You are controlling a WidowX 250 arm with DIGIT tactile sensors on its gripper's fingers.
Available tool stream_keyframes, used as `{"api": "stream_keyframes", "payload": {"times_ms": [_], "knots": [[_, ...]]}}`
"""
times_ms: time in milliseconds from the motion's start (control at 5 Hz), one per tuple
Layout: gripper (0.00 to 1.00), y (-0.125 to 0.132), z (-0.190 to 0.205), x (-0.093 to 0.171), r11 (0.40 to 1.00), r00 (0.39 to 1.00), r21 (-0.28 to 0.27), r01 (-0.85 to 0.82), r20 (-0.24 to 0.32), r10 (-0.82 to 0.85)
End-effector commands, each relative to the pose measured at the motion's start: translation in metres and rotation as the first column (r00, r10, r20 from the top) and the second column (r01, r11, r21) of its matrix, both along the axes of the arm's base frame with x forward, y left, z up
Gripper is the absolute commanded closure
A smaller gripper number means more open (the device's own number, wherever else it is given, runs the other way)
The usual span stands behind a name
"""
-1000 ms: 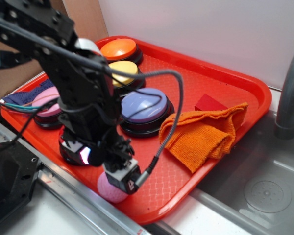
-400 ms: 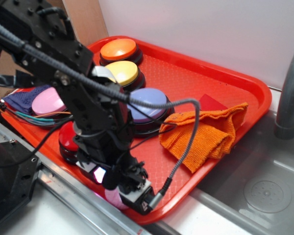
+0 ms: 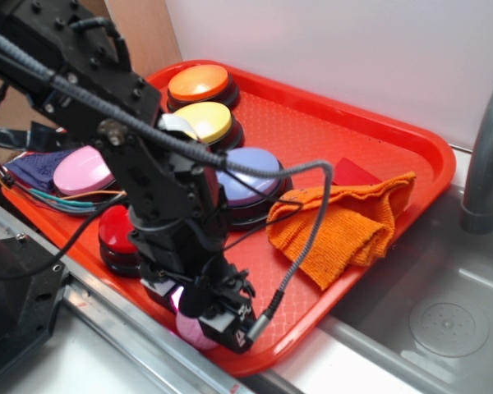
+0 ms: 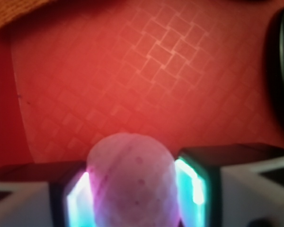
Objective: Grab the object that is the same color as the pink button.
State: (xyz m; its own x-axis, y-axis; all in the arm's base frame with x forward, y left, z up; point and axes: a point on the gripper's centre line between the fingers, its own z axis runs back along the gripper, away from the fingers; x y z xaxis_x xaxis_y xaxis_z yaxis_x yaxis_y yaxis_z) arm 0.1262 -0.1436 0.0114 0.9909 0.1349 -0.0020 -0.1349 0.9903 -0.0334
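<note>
The pink ball sits at the near front edge of the red tray, low in the exterior view where only a sliver of it shows under the arm. In the wrist view it fills the gap between the two finger pads, both of which appear to touch its sides. The gripper is judged to be closed on the ball, though whether the ball is off the tray floor cannot be told.

Step in hand: securing the grasp. To do it well, pressure should be held even on both sides, since a round ball can squirt out of flat pads. Any lift should be straight up, clear of the tray's front rim just beside it.

Appearance of the ball: pale pink, rounded, with small dimples visible on its surface; the wrist view is soft, so finer detail is not legible. Its colour matches the pink button, a smooth dome on a dark base at the tray's left side, well apart from the ball.

Also on the tray: a red button near the ball, a lavender button at centre, yellow and orange buttons further back, and an orange cloth to the right.
</note>
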Motion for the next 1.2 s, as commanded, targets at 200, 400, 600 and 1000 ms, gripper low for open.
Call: {"api": "stream_keyframes", "payload": {"times_ms": [200, 400, 600, 1000], "knots": [[1.00, 0.065, 0.094, 0.043, 0.998, 0.999, 0.040, -0.044, 0.005, 0.044], [1.00, 0.101, 0.129, 0.058, 0.992, 0.990, 0.006, -0.127, 0.056, 0.126], [1.00, 0.125, 0.157, 0.066, 0.982, 0.976, -0.025, -0.190, 0.104, 0.191], [1.00, 0.152, 0.183, 0.075, 0.959, 0.943, -0.064, -0.276, 0.172, 0.283]]}}
